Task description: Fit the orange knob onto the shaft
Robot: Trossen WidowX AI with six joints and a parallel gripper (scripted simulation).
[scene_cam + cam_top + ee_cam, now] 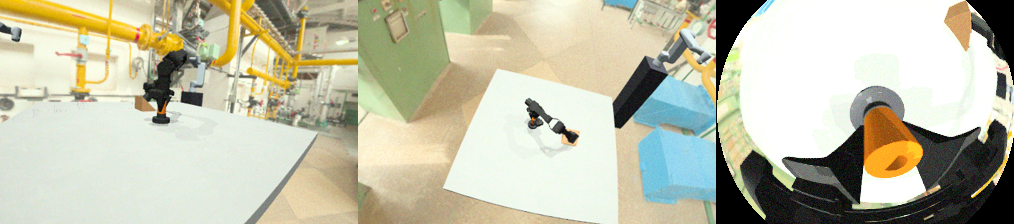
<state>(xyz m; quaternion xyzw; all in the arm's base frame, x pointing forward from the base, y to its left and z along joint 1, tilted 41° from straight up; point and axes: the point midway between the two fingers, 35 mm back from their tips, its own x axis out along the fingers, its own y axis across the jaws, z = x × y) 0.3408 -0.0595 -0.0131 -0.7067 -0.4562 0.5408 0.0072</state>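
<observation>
The orange knob [533, 120] [164, 107] [888, 131] stands roughly upright above the round dark pedestal [531, 126] [161, 120] [859, 106]. My gripper [162, 108] [884, 124] is shut on the knob, with a black finger on either side. In the exterior view the knob's lower end meets a narrow dark part above the pedestal's wide disc; a dark band also shows there in the wrist view. The D-shaped hole shows in the knob's upper end. How far the shaft is inside, and its flat side, are hidden.
A tan block [565, 140] [142, 103] [958, 23] is at my arm's base. The white table [518, 178] [125, 171] carries both. Beyond its edge stands a black pillar [640, 93] [192, 99] with a grey arm [676, 49] [200, 75] on top.
</observation>
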